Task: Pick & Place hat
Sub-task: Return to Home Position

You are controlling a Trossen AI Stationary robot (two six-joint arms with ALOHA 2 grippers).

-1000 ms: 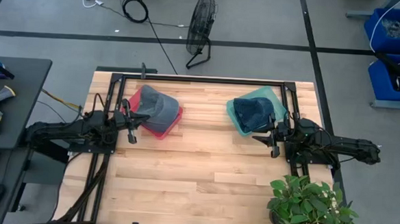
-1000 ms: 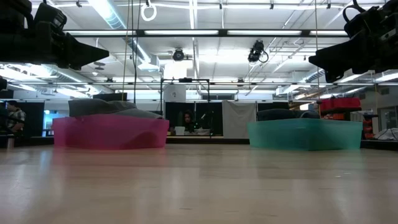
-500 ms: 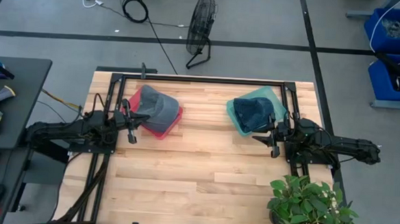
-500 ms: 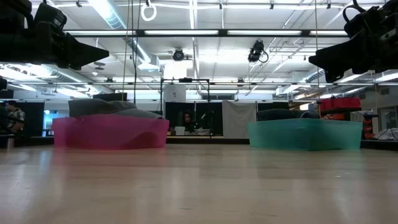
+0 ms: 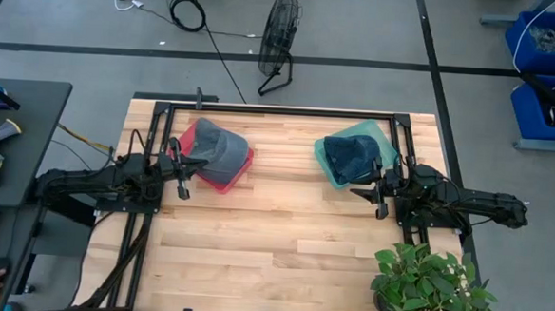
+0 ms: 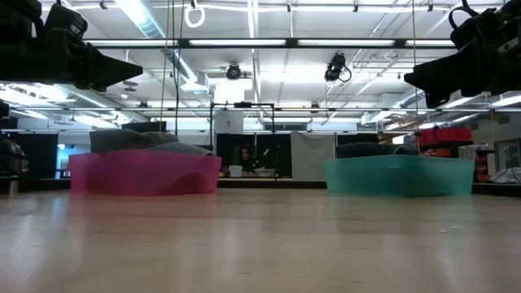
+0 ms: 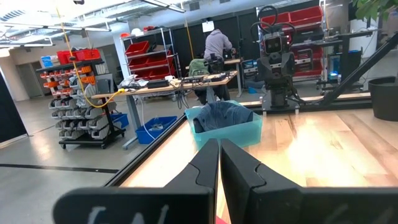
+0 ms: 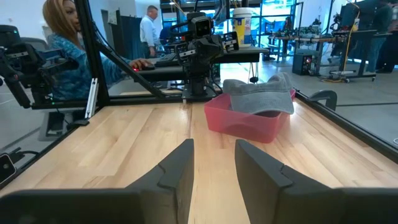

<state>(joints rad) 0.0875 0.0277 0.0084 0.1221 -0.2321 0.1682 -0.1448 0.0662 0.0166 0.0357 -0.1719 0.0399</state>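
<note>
gray cap [image 5: 219,148] in red bin [image 6: 143,175], upper left; blue cap [image 5: 349,155] in green bin [image 6: 399,177], upper right. left gripper [image 5: 183,176] pressed together & right gripper [image 5: 378,197] apart, both over desk [image 5: 283,237].

In the low view the red bin [image 6: 144,175] hides much of the gray cap [image 6: 138,140].

A robotics workshop: shelving racks of red bins [image 7: 148,53], workbenches [image 7: 165,86], ceiling strip lights [image 6: 342,42].
</note>
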